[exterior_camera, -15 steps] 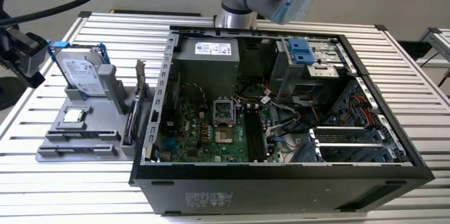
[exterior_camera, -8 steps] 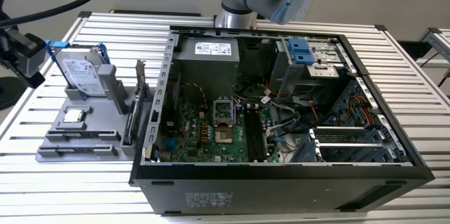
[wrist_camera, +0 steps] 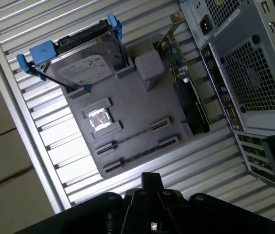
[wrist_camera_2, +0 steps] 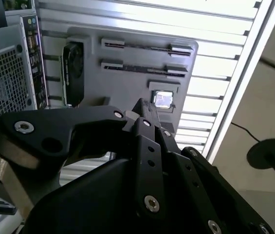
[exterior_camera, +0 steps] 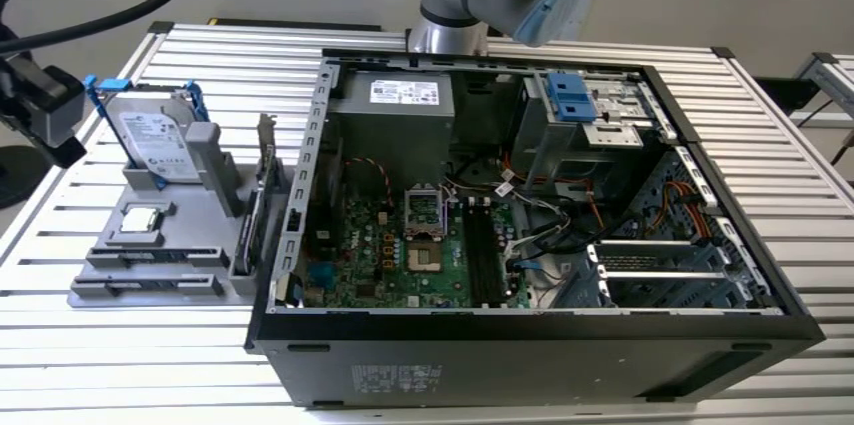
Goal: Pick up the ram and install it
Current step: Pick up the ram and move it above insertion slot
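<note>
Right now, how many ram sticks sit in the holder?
2 ram sticks, both on edge in parallel slots of the gray holder: the inner ram stick next to the CPU chip, the outer ram stick by its edge.

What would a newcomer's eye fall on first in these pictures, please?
The open computer case, its motherboard bared, dominates the middle of the exterior view. On that view's left a grey tray holds a blue-framed hard drive and the ram, with the hand near it.
</note>
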`<state>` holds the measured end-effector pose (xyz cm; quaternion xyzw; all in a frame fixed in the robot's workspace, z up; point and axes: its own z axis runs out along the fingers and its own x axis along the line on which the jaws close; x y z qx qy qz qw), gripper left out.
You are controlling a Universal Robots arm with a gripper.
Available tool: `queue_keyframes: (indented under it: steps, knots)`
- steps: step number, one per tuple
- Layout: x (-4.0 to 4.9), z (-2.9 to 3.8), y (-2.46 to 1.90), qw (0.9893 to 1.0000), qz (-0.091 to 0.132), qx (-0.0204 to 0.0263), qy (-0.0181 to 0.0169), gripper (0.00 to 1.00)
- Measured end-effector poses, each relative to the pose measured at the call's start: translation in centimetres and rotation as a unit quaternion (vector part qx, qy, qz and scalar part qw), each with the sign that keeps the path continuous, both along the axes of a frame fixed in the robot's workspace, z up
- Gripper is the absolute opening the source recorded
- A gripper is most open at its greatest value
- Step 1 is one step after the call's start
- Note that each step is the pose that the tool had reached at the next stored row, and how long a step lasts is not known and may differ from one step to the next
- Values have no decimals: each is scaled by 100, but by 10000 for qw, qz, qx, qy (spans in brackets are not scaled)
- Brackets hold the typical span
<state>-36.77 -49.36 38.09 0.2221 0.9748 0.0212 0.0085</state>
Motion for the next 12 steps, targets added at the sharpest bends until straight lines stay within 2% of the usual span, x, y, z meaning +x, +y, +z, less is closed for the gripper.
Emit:
queue_keyframes:
  steps: [6,12]
  knots:
    - [0,0,0,9997,-246,0,0,0]
    - [0,0,0,9989,-479,0,0,0]
